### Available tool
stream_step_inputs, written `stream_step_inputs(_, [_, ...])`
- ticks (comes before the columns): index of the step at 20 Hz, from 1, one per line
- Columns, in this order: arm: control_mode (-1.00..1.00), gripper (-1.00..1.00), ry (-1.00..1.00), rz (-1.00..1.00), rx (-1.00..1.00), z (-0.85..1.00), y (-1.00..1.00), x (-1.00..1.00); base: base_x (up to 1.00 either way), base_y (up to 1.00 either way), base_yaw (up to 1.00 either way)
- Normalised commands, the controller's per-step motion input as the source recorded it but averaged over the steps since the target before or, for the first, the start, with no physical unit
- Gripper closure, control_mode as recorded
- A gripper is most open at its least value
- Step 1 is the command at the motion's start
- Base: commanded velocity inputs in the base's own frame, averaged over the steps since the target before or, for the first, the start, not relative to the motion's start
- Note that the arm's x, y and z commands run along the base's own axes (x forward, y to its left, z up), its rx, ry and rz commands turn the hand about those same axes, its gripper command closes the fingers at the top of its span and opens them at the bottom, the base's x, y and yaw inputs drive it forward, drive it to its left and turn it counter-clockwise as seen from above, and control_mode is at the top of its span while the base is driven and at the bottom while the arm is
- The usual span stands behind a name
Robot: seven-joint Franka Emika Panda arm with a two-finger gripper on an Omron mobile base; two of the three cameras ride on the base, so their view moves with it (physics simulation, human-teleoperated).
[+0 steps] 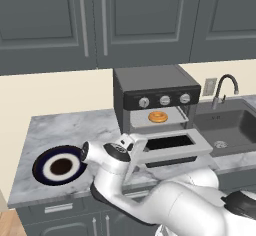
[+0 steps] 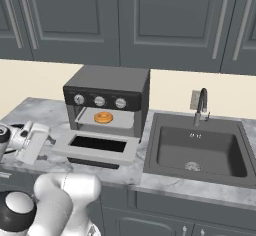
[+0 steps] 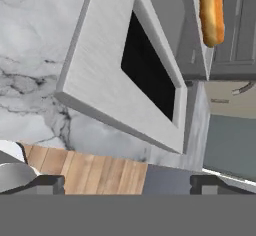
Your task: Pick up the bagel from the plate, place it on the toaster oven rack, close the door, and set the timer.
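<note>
Bagel on the rack, door down

The bagel [image 1: 158, 116] lies on the toaster oven rack [image 1: 150, 120], inside the open toaster oven [image 1: 156, 97]. The door [image 1: 172, 145] hangs flat toward the near side of the counter [image 1: 65, 130]. The gripper [image 3: 127, 182], jaws wide apart and holding nothing, hovers just left of the door. The plate [image 1: 59, 165] sits bare at the counter's left.

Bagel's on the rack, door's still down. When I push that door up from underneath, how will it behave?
The door looks like a rigid framed flap with glass, so it should probably swing stiffly on its rear hinge rather than flex. Its smooth silver face may let the open claw slide, and short of upright it may drop back open.
</note>
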Motion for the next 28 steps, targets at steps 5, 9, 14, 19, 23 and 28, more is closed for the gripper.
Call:
stream_step_inputs(5, [-1.0, -1.0, 0.0, 0.0, -0.14, -0.31, 0.0, 0.33, 0.0, 0.0, 0.0])
stream_step_inputs(9, [-1.0, -1.0, 0.0, 0.0, -0.17, -0.3, 0.03, 0.3, 0.0, 0.0, 0.0])
stream_step_inputs(14, [-1.0, -1.0, 0.0, 0.0, -0.15, -0.35, 0.18, 0.19, 0.0, 0.0, 0.0])
stream_step_inputs(19, [-1.0, -1.0, 0.0, 0.0, -0.08, -0.24, 0.23, 0.25, 0.0, 0.0, 0.0])
stream_step_inputs(23, [-1.0, -1.0, 0.0, 0.0, -0.06, -0.01, 0.07, 0.33, 0.0, 0.0, 0.0])
stream_step_inputs(28, [-1.0, -1.0, 0.0, 0.0, -0.08, -0.01, 0.0, 0.26, 0.0, 0.0, 0.0])
